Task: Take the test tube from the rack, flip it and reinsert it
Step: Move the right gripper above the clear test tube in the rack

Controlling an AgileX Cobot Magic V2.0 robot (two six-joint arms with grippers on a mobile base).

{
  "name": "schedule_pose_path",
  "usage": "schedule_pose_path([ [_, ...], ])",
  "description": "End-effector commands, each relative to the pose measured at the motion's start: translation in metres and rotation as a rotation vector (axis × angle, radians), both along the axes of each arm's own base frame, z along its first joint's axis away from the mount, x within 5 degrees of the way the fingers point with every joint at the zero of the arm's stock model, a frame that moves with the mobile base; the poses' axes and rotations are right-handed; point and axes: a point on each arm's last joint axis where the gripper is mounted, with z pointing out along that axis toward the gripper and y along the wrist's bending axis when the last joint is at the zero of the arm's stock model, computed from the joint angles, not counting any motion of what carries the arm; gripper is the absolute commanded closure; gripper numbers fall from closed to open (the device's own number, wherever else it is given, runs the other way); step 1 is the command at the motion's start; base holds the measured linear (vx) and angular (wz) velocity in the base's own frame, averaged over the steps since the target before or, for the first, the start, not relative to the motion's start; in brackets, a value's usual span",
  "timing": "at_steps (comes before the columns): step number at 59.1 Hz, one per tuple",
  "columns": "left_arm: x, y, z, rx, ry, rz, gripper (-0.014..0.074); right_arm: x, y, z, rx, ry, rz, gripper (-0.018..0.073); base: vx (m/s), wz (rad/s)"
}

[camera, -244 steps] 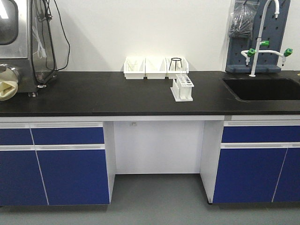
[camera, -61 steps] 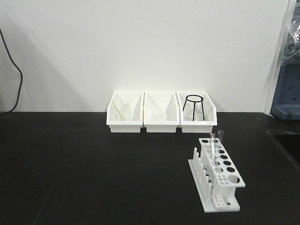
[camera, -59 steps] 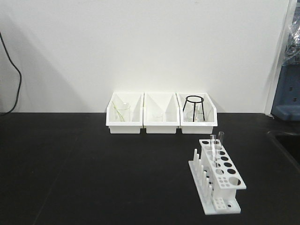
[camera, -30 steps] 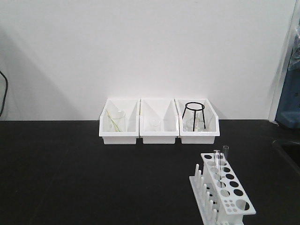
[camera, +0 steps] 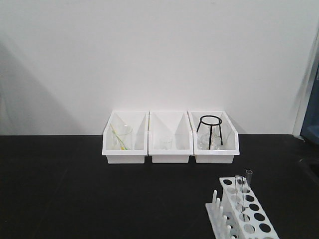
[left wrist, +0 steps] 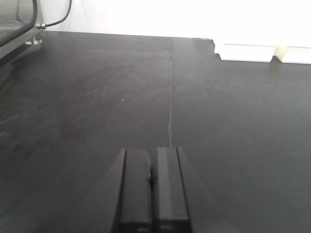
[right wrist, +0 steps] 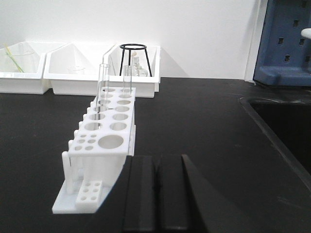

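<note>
From the front, only the far part of the rack (camera: pixel 247 211) shows, cut off by the bottom edge, with neither hand in sight. The right wrist view takes in the whole rack (right wrist: pixel 104 141), its length running away toward the three white bins (right wrist: pixel 77 86). Two test tubes stand upright in holes near its far end, mouths up: the nearer test tube (right wrist: pixel 103 87) and the farther test tube (right wrist: pixel 127 76). The right hand (right wrist: pixel 156 162) hangs just short of the rack, fingers pressed together, empty. The left wrist view shows only the bare black tabletop (left wrist: pixel 97 97) under the left hand (left wrist: pixel 152 160), likewise closed on nothing.
</note>
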Motion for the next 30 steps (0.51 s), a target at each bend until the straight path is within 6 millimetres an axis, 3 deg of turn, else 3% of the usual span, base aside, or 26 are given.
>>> schedule_pose_path([
  [1,0.0007,-0.0008,0.0084,0.003,-0.098,-0.011,0.0603,0.0009,0.0005,0.0067,-0.006,-0.072,0.006,0.0568,0.12,-0.01],
  [30,0.0007,-0.0008,0.0084,0.003,-0.098,-0.011,0.0603,0.0009,0.0006,0.007,-0.006,-0.075,0.006,0.0568,0.07,-0.02],
])
